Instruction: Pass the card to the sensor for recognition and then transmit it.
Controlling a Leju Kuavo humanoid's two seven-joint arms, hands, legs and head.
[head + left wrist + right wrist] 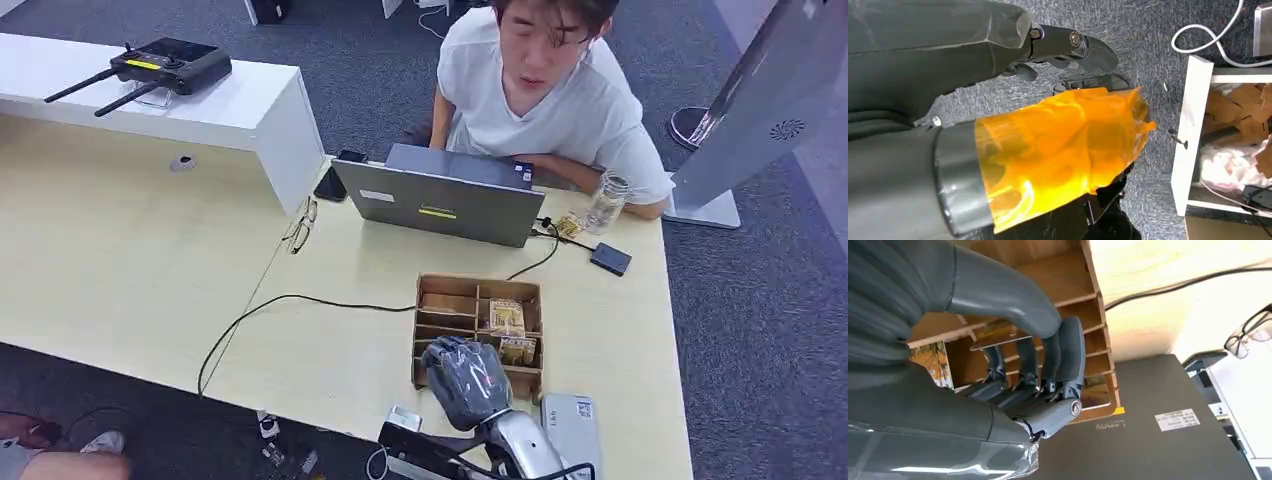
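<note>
A wooden sorting box with several slots stands on the pale table, in front of a grey laptop. Picture cards lie in its right-hand slots. My right hand hangs over the box's near left part. In the right wrist view its fingers curl down into the slots of the box under the thumb; whether they pinch a card I cannot tell. A grey reader lies on the table beside my right wrist. My left hand, its thumb wrapped in orange film, hangs over the carpet holding nothing.
A person sits behind the laptop, with a glass jar and a small black box near one elbow. A black cable runs across the table. Glasses lie left of the laptop. A remote controller rests on the white shelf.
</note>
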